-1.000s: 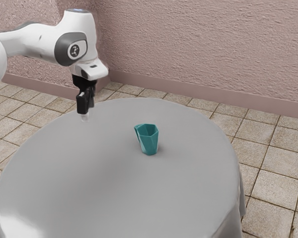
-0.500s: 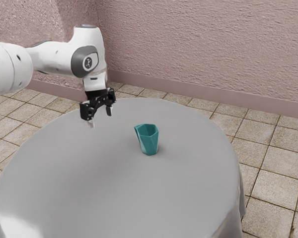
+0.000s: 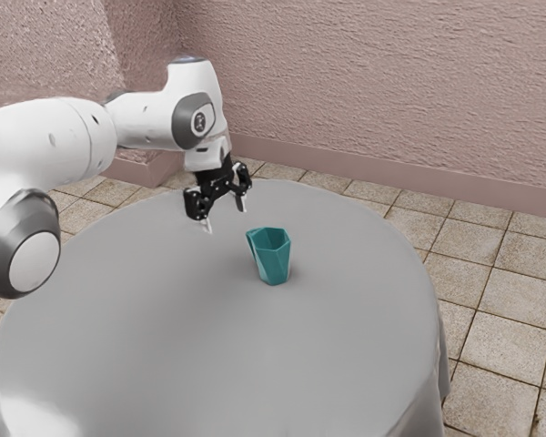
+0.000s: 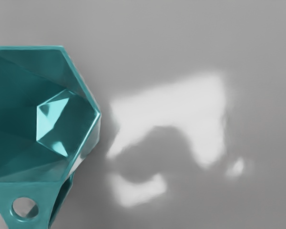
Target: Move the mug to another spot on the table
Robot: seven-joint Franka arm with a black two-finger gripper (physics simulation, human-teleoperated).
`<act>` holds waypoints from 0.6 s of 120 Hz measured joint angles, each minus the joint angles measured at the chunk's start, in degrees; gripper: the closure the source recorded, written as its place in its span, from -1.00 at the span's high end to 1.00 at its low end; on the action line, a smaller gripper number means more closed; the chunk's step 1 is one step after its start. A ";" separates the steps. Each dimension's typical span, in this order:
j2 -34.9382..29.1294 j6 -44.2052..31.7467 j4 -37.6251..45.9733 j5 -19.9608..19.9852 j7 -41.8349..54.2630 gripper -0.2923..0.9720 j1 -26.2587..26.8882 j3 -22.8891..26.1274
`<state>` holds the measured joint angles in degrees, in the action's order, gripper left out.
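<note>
Barely begun: the mug [image 3: 270,255] stands upright near the table's [image 3: 164,346] middle; the gripper [image 3: 224,209] hovers nearer the far edge, spread wide and empty; grasping and relocating remain

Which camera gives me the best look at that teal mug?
The exterior view: the whole mug stands upright on the table, apart from the hand. The wrist view looks down into the mug from above, cut off at the picture's edge, though it shows the handle with its hole.
</note>
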<state>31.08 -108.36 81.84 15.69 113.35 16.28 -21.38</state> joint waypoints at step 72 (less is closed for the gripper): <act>11.09 4.27 -12.21 1.37 1.63 0.54 -0.45 0.12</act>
<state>42.17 -104.09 69.63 17.06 114.98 15.83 -21.26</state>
